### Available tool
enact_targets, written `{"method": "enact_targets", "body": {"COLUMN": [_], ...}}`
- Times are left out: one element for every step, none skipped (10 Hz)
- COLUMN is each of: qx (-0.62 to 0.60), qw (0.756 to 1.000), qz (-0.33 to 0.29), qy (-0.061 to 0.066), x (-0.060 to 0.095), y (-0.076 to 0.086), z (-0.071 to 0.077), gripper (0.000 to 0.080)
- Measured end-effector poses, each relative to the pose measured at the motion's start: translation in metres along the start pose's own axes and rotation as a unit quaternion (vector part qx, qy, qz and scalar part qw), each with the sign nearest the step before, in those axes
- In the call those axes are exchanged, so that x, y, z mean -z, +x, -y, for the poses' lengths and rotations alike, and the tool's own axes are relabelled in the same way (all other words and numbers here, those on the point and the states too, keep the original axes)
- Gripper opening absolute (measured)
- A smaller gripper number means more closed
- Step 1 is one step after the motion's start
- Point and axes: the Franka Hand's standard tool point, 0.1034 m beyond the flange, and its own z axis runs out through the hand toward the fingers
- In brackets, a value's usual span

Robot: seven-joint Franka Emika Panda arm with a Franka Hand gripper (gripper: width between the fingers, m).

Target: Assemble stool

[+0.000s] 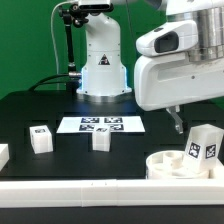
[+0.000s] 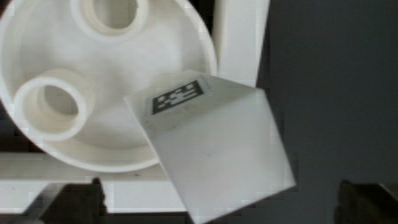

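Note:
The white round seat [image 1: 168, 165] lies at the exterior view's front right, by the rail. A white block leg [image 1: 203, 148] with tag markers stands tilted in it. Two more legs [image 1: 40, 138] [image 1: 101, 139] stand on the black table in front of the marker board. My gripper [image 1: 178, 122] hangs above the seat, over the tilted leg, and touches nothing. In the wrist view the seat [image 2: 80, 60] shows its round holes. The tilted leg [image 2: 222, 150] leans across its rim, and my gripper [image 2: 205, 205] is open with its fingers wide apart.
The marker board [image 1: 100, 125] lies flat mid-table before the robot base [image 1: 102, 70]. Another white part [image 1: 3, 155] shows at the exterior view's left edge. A long white rail [image 1: 90, 190] edges the table front.

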Motion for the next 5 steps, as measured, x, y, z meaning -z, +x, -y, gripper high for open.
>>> {"method": "enact_targets", "body": {"qx": [0.044,0.102,0.152,0.211,0.245], "qw": [0.999,0.995,0.988,0.977,0.969], "qz": [0.0,-0.004,-0.01,-0.015,-0.013], "qy": [-0.002,-0.005,-0.008,-0.015,-0.021], "x": [0.0001,-0.0004,-0.0002,-0.0002,-0.0011], "y": [0.0,0.0006,0.0019,0.0031,0.0025], "z": [-0.001,-0.0026,-0.0046,-0.0063,-0.0063], "gripper": [0.0649,0.0649,0.0649,0.0649,0.0649]}}
